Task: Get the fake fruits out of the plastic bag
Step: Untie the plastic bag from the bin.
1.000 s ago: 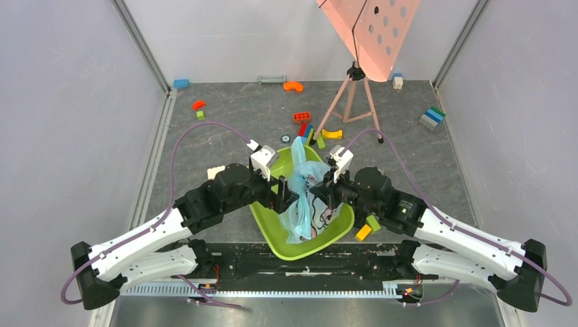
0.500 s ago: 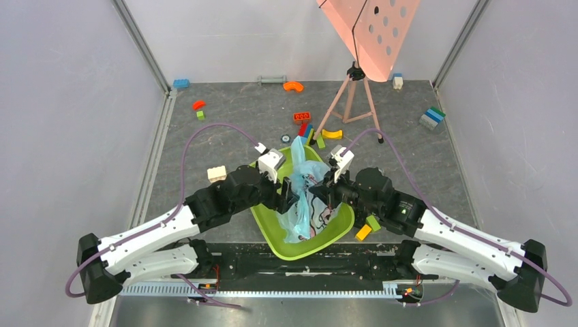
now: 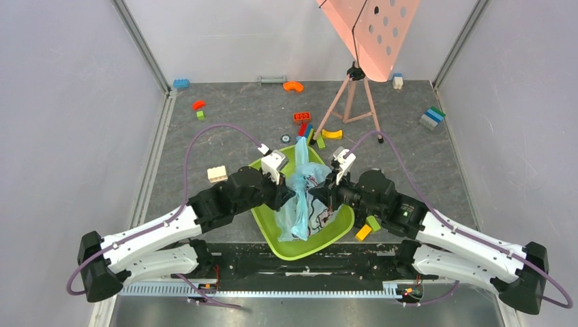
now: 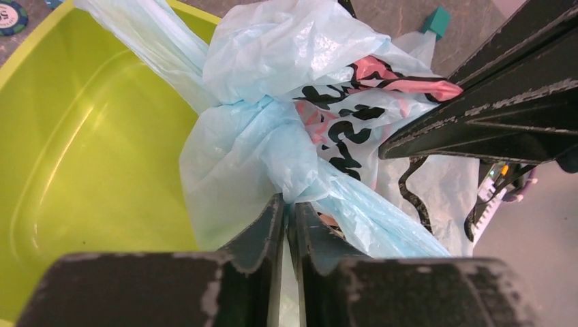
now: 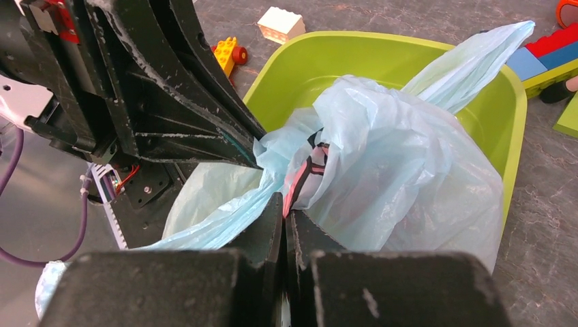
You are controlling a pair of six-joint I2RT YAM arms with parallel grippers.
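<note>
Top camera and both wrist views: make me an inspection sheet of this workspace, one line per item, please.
Surface: grey table, bare between the scattered items.
Job's things: plastic bag, light blue and crumpled, sits in the green tub; fake fruits not visible.
Clutter: toy blocks scattered behind and beside the tub.
Grippers: left gripper shut on a twisted part of the bag; right gripper shut on the bag film opposite it.
Cables: purple cables loop over the table from each wrist; neither touches the bag.
Surroundings: plain walls; pink perforated panel on a tripod at the back.
</note>
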